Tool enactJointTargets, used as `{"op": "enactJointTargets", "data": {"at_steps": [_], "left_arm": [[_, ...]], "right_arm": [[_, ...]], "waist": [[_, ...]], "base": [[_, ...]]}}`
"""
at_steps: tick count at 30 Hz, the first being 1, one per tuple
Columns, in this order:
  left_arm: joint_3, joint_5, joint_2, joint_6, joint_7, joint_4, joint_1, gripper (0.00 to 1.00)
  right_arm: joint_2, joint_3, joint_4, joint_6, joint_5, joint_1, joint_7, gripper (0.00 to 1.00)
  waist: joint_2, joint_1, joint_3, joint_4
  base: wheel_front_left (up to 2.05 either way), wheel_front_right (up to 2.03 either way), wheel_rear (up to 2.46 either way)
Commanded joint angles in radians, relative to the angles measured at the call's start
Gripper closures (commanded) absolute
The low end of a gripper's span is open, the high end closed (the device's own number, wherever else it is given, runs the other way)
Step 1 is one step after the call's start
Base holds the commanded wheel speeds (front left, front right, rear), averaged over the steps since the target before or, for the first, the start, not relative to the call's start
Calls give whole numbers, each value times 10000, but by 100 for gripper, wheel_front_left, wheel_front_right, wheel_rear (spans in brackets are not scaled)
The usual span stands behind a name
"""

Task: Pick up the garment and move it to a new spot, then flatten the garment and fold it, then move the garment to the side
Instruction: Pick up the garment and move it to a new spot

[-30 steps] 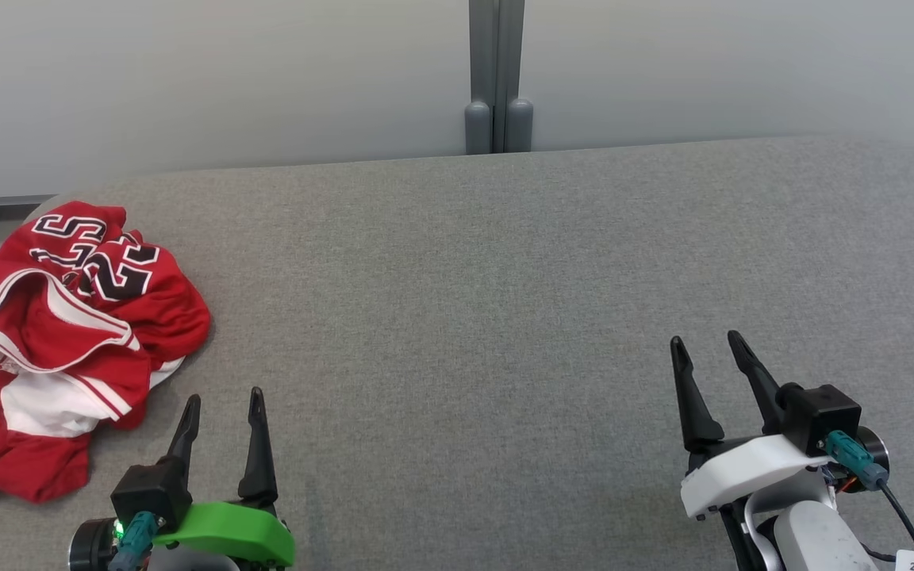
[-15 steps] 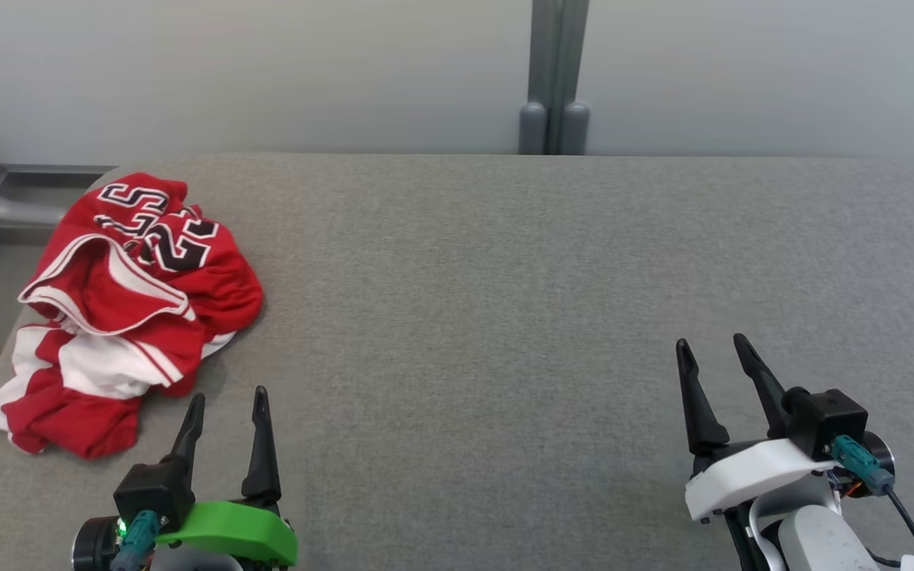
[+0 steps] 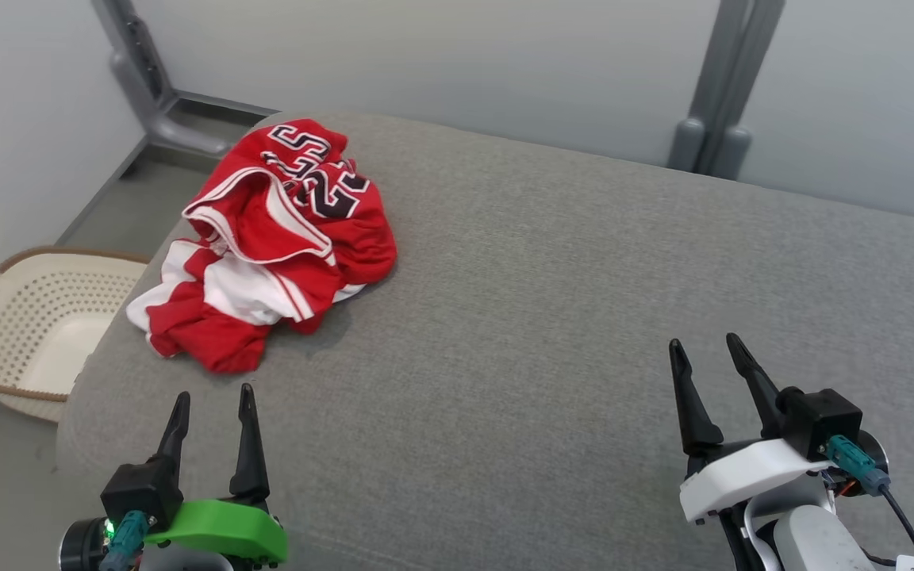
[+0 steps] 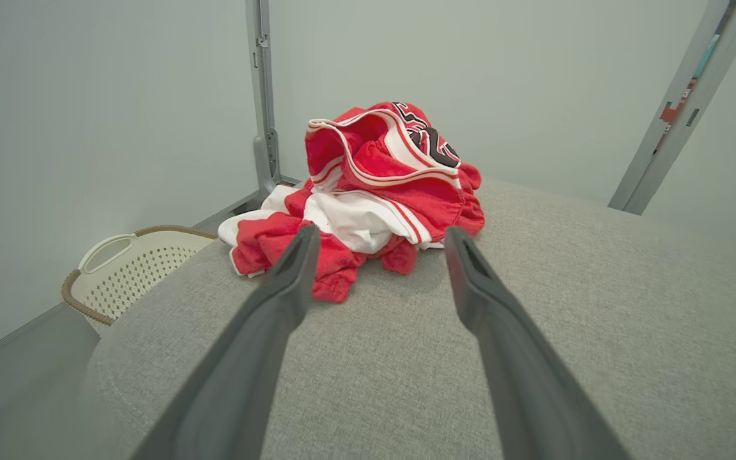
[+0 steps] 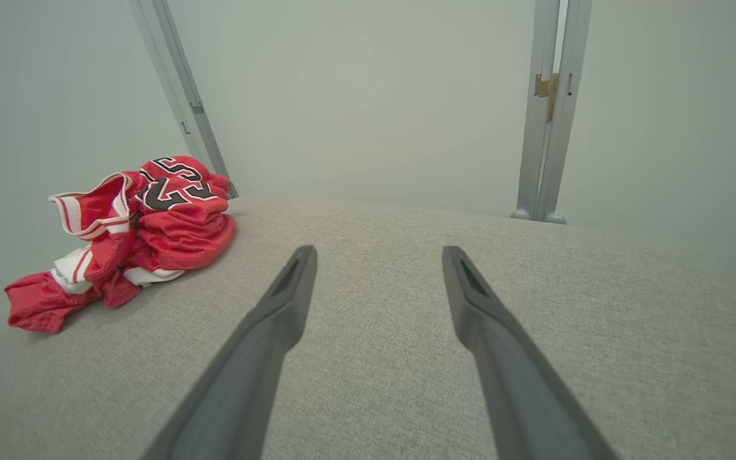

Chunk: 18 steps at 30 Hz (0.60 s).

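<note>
Head view, crumpled red garment (image 3: 270, 262) just ahead of left claw (image 3: 214, 390), not touching

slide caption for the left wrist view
Open left gripper faces a crumpled red jersey on the grey padded surface, a cream basket beyond its edge.

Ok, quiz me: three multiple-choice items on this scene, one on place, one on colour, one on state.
1. Where on the surface is the jersey? A far left; B near right; C centre.
2. Main jersey colours? A blue, yellow; B red, white; C green only.
3. The left pincer is: A shut on the jersey; B shut, empty; C open, empty.
Key: 1 A, it lies by the far left corner; 2 B, red cloth with white bands; 3 C, fingers apart, short of the jersey.
</note>
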Motion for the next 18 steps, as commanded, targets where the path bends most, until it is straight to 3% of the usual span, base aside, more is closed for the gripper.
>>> {"op": "enactJointTargets", "data": {"at_steps": [1, 9, 18], "left_arm": [[59, 57, 52, -16, -35, -30, 96, 0], [119, -20, 50, -18, -35, -80, 189, 0], [129, -101, 50, 65, -35, -123, 212, 0]], "right_arm": [[-37, 12, -5, -3, 30, -32, -32, 0], [-39, -32, 48, -3, -24, -28, -33, 0], [-39, 50, 70, -3, -70, -105, -33, 0]], "waist": [[0, 0, 56, 870], [0, 0, 102, 1407], [0, 0, 172, 1530]], "base": [[0, 0, 0], [0, 0, 0], [0, 0, 0]]}}
